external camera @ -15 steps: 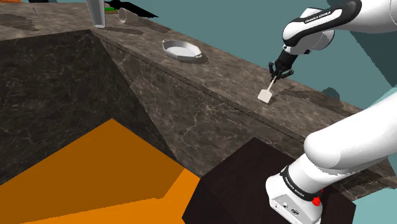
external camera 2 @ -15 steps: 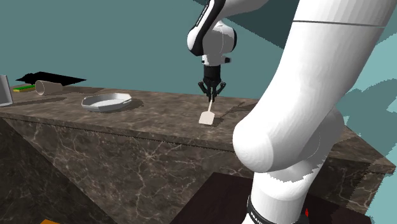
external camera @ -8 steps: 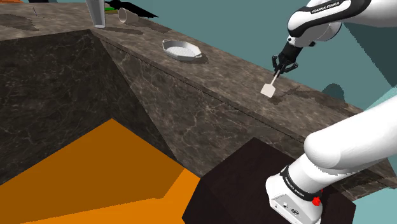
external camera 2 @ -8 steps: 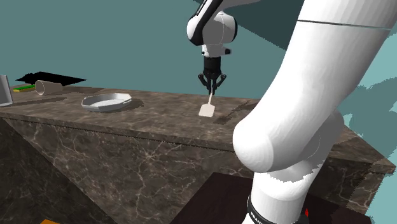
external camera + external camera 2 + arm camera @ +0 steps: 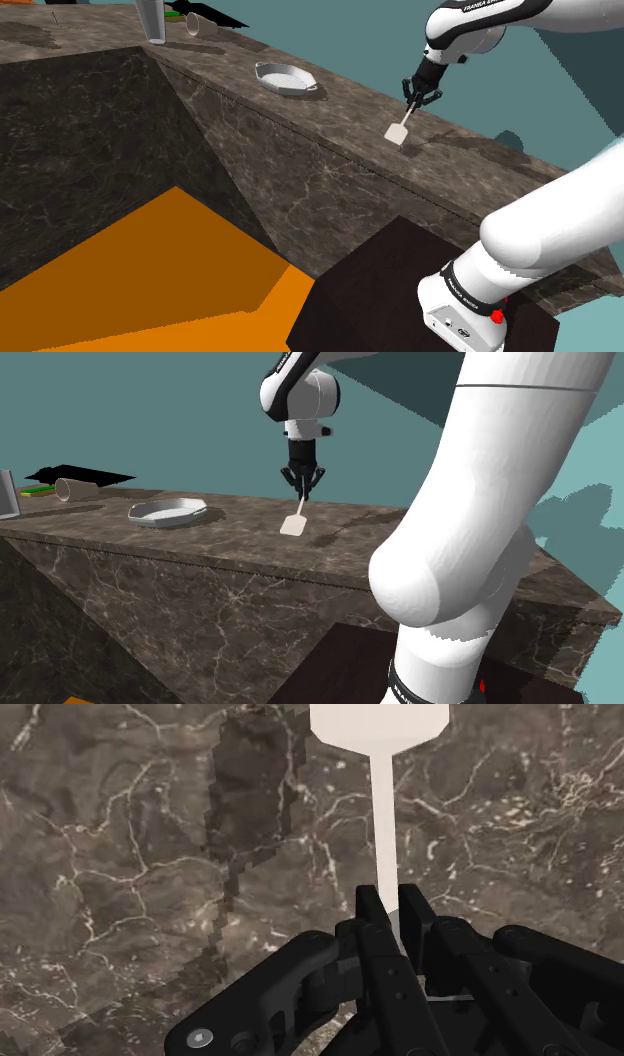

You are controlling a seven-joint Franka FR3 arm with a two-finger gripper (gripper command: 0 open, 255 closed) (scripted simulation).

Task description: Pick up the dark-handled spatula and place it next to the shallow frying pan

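Note:
My black gripper [image 5: 417, 98] [image 5: 301, 481] [image 5: 392, 909] is shut on the thin stem of a white spatula [image 5: 398, 131] [image 5: 293, 525] [image 5: 381, 824]. The spatula hangs blade-down, lifted a little above the dark marble counter [image 5: 330, 130] [image 5: 230, 542]. Its flat blade points at the stone, and its shadow falls on the marble beside it in the wrist view. The shallow grey frying pan [image 5: 285, 78] [image 5: 167, 511] rests on the counter, well away toward the shoulder view's left of the spatula.
At the counter's far end lie a tipped grey cup [image 5: 200, 24] [image 5: 75, 489] and an upright grey vessel [image 5: 151, 20]. The counter's front edge drops to an orange floor [image 5: 150, 270]. My dark stand [image 5: 390, 290] sits at the lower right.
The arm has carried the spatula toward the pan, leftward in both exterior views, with the grip unchanged.

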